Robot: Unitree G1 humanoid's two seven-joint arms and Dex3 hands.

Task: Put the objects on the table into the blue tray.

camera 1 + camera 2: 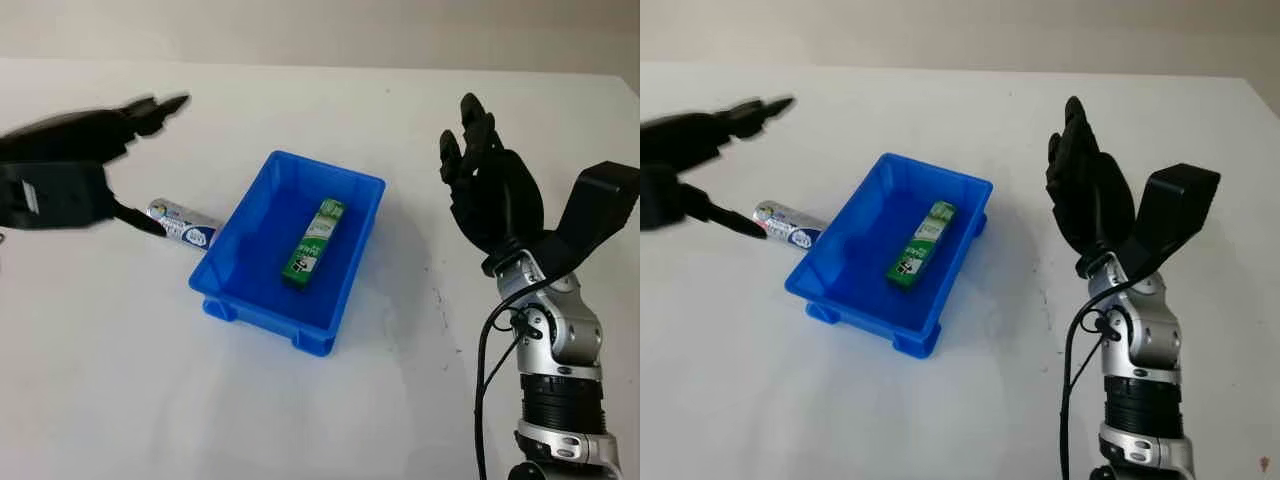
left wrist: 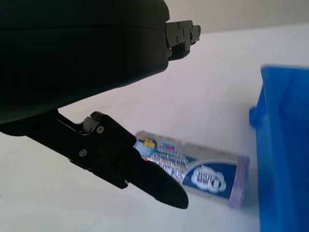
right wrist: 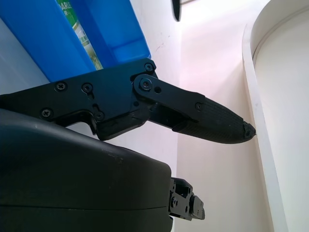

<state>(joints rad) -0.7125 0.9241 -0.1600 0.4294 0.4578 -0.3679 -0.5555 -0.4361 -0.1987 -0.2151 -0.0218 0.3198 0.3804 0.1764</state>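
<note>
A blue tray [image 1: 243,221] sits mid-table with a green box [image 1: 314,243] lying inside it. Just left of the tray lies a silver and blue tube-shaped pack [image 1: 184,224], seen close up as the pack [image 2: 193,169] in the left wrist view. My left hand [image 1: 135,165] hovers over the pack's left end, open, its fingers well above the pack and not touching it. My right hand [image 1: 480,170] is raised, open, to the right of the tray and holds nothing.
The white table [image 1: 120,380] stretches on all sides of the tray. Its far edge [image 1: 320,66] meets a pale wall. A black cable [image 1: 483,380] runs along my right forearm.
</note>
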